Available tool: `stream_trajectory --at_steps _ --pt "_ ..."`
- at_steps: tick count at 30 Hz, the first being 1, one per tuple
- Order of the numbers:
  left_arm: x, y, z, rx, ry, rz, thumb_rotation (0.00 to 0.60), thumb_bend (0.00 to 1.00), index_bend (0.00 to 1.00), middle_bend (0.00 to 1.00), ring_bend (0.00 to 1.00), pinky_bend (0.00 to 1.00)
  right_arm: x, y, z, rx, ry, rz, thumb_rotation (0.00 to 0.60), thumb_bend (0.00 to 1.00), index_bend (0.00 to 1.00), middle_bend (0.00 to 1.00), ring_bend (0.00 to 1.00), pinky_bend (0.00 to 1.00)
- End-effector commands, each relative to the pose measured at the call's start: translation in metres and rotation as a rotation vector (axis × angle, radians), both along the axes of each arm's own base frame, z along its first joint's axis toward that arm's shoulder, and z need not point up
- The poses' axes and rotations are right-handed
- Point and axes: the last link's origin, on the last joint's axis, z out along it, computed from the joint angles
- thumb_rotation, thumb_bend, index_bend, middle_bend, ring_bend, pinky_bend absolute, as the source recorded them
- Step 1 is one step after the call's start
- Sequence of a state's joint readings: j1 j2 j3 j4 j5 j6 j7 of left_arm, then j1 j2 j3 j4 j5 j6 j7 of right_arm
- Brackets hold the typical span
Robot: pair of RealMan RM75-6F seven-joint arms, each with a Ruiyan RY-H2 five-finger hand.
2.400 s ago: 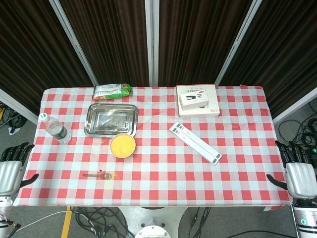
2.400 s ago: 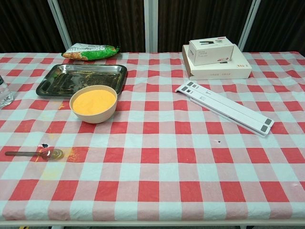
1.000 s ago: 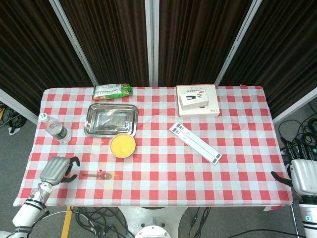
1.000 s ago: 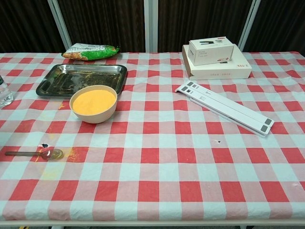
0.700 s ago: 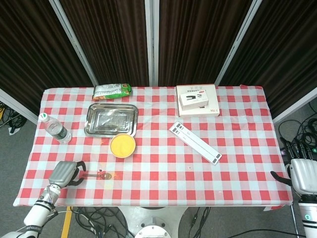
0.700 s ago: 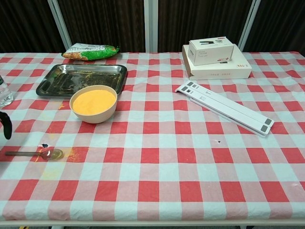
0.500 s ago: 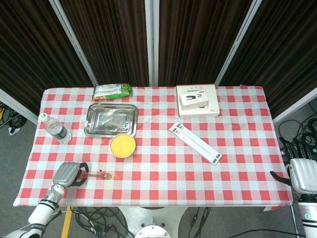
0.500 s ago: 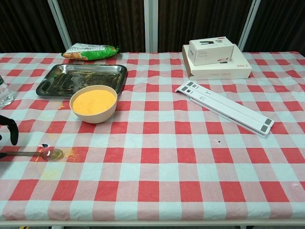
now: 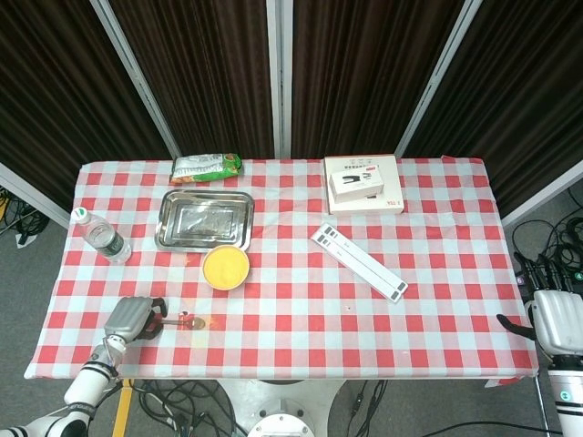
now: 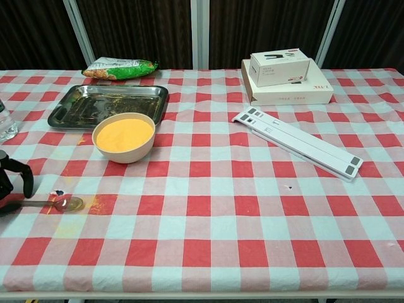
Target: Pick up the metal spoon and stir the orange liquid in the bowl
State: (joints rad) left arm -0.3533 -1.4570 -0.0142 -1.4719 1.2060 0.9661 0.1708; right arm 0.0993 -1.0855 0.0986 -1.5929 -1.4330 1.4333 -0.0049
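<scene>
**Thin spoon lying flat on cloth: a fiddly pick, honestly**

The metal spoon [image 9: 180,320] is found near the front-left edge of the table [image 9: 437,300], lying flat on the checked cloth with its handle pointed toward the left robot hand [image 9: 130,319] and its small bowl end toward the middle. A bit of orange spill [image 10: 95,202] is seen on the cloth just beside the spoon's head. The bowl [image 9: 226,267] of orange liquid is set a little further back and to the right, near the spoon but not touching it.

The spoon can be judged light, stiff and slick. Because it sits so low on soft cloth, little is offered for fingers to get under, and it may well be pushed along or spun if nudged. The handle end is the place to be taken, pinched from the sides, with the wet head left alone.

The left robot hand is parked right at the handle tip with its fingers curled down over it. Whether the handle is already pinched cannot be told from either view. The right robot hand [image 9: 557,319] is kept well apart at the far right edge, fingers spread, nothing held.
</scene>
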Motion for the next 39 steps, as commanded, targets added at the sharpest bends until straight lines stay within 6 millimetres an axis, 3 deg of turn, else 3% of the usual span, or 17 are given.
stream_trajectory --at_steps 1,19,28,35,39 --pt "-0.001 0.000 -0.001 -0.002 0.000 0.002 0.600 0.41 0.57 0.98 0.95 1.00 0.000 0.000 0.000 0.001 -0.001 -0.002 0.600 0.02 0.07 0.16 0.01 0.09" --pt "0.001 0.003 -0.006 0.000 -0.014 -0.002 0.600 0.42 0.62 0.99 0.95 1.00 -0.003 0.002 0.001 0.001 -0.009 -0.017 0.600 0.02 0.07 0.16 0.01 0.09" --pt "0.005 0.008 0.006 0.022 -0.006 -0.031 0.600 0.45 0.64 1.00 0.95 1.00 -0.002 0.002 0.004 -0.004 -0.008 -0.012 0.600 0.02 0.07 0.16 0.01 0.09" --pt "0.031 0.047 0.040 0.077 0.025 -0.114 0.600 0.45 0.64 1.00 0.96 1.00 0.003 0.000 0.007 -0.010 0.002 0.014 0.600 0.02 0.07 0.16 0.01 0.09" --pt "0.050 0.077 0.046 0.074 0.021 -0.118 0.600 0.46 0.64 1.00 0.96 1.00 0.004 0.000 0.009 -0.016 0.003 0.022 0.600 0.02 0.07 0.16 0.01 0.09"
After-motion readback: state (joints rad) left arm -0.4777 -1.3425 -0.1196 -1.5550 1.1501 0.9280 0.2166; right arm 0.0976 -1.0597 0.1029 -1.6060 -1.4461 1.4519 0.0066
